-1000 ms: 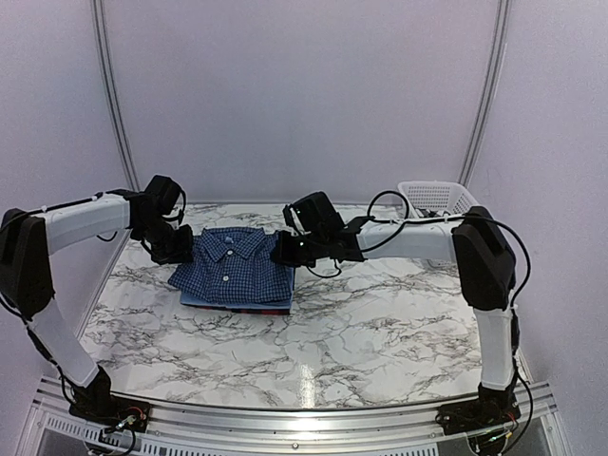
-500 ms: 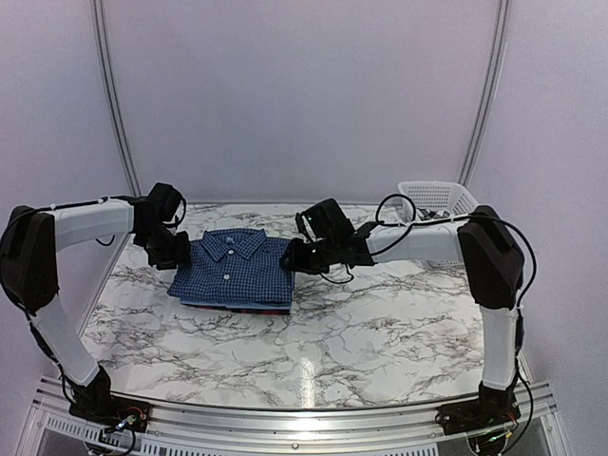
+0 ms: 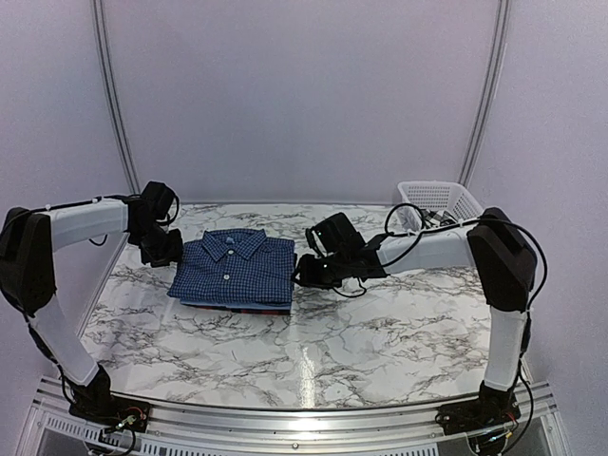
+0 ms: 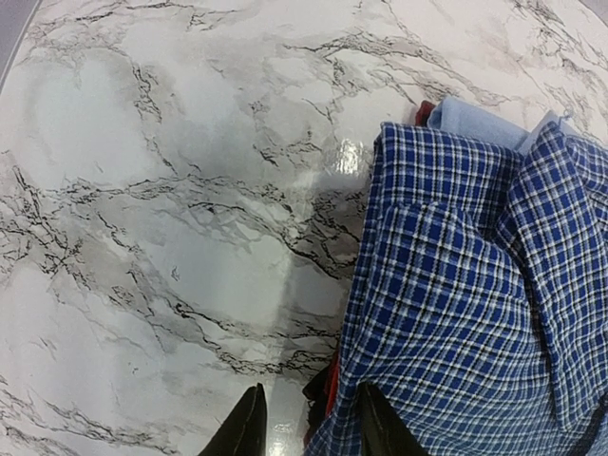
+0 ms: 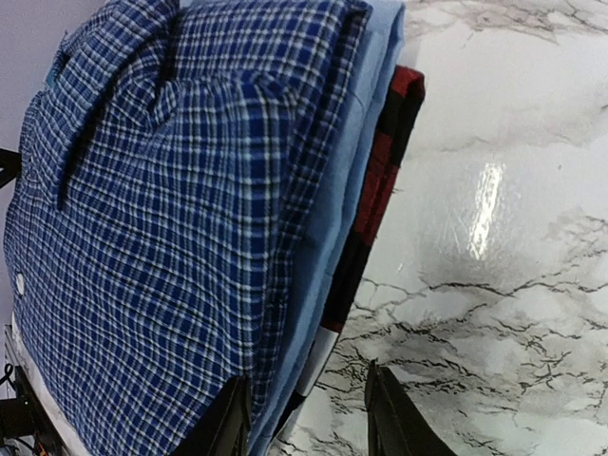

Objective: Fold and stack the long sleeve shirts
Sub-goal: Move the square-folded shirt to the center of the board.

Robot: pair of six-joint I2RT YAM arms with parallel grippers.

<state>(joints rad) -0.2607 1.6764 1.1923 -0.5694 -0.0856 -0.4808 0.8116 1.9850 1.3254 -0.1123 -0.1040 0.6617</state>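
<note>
Nearest us, no loose shirt lies on the marble table (image 3: pixel 380 342). Mid-table sit the long sleeve shirts (image 3: pixel 233 285) in one pile. The navy check shirt (image 3: pixel 236 266) is folded on top, collar to the far side. Under it are the light blue shirt (image 5: pixel 375 85), the dark red shirt (image 5: pixel 388 142) and, lowest, what looks like the black-and-white checked shirt (image 5: pixel 328 332). The left gripper (image 4: pixel 309 429) stands just beside the pile's left edge and the right gripper (image 5: pixel 304 418) by its right edge. Both have fingers parted, pinching no cloth. We judge folding and stacking essentially done. At the far right, we cannot see into the white basket (image 3: pixel 435 197).
</note>
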